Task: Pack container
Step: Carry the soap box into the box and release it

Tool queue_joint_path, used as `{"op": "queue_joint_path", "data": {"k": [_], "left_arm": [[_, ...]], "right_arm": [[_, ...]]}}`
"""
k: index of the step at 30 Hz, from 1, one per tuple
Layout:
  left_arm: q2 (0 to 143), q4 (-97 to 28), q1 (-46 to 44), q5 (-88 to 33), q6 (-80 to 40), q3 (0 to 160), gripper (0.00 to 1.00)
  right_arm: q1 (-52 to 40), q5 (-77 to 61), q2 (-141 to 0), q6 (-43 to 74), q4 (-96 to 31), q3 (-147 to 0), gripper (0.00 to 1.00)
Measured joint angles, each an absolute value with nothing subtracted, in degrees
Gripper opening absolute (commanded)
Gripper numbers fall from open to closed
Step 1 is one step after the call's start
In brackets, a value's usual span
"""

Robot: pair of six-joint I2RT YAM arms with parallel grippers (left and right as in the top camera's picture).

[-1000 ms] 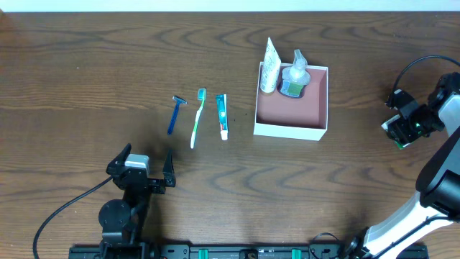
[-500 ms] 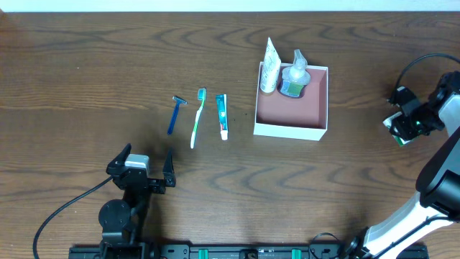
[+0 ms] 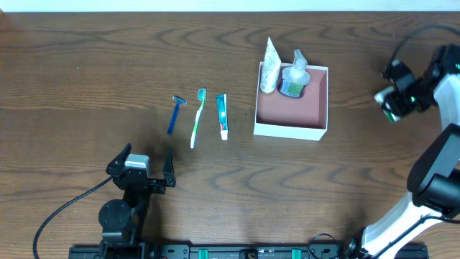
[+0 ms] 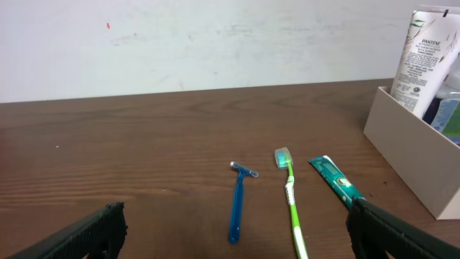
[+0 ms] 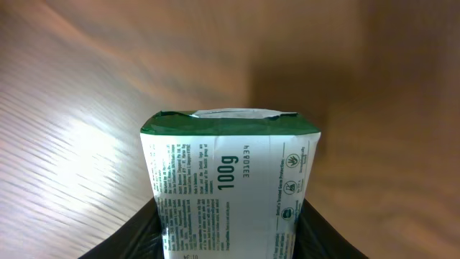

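The container (image 3: pixel 287 131), a white box with a pink inside, stands right of centre. A white tube (image 3: pixel 269 66) and a pump bottle (image 3: pixel 294 78) stand at its far wall. It also shows in the left wrist view (image 4: pixel 410 162). A blue razor (image 3: pixel 175 114), a green toothbrush (image 3: pixel 196 117) and a small teal toothpaste tube (image 3: pixel 222 115) lie in a row to its left. My left gripper (image 3: pixel 146 162) is open and empty, near the front edge, short of the razor (image 4: pixel 237 198). My right gripper (image 3: pixel 392 101) is shut on a white-and-green soap packet, right of the container.
A black cable (image 3: pixel 61 216) curls at the front left by the left arm's base. Another cable (image 3: pixel 413 39) loops above the right arm. A white wall (image 4: pixel 215 43) runs along the table's far edge.
My right gripper has moved toward the far side and slightly left with the white-and-green soap packet. The left arm and the laid-out toiletries have not moved.
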State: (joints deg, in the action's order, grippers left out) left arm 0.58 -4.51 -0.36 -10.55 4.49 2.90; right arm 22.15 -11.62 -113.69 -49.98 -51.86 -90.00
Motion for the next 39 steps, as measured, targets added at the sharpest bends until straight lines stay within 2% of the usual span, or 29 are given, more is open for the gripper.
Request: {"op": "queue_joint_path", "data": {"k": [8,18,33,39], "left_arm": [[0.58,-4.51,-0.36,-10.55,4.49,2.90,0.98],[0.58,-4.51,-0.36,-10.55,4.49,2.90,0.98],[0.58,-4.51,-0.38,-10.55,4.49,2.90,0.98],[0.58,-4.51,-0.36,-10.55,4.49,2.90,0.98]], "right_arm": [[13.08,-14.87,-109.54,-39.99,-55.70,-99.37,0.27],[0.34,-16.14,-107.07,-28.03,-60.82,-100.44,0.31],[-2.48,-15.88,-107.07,-33.76,-67.77,-100.44,0.29],[-4.43,-16.45,-107.07,-34.74,-67.70,-100.44,0.34]]}}
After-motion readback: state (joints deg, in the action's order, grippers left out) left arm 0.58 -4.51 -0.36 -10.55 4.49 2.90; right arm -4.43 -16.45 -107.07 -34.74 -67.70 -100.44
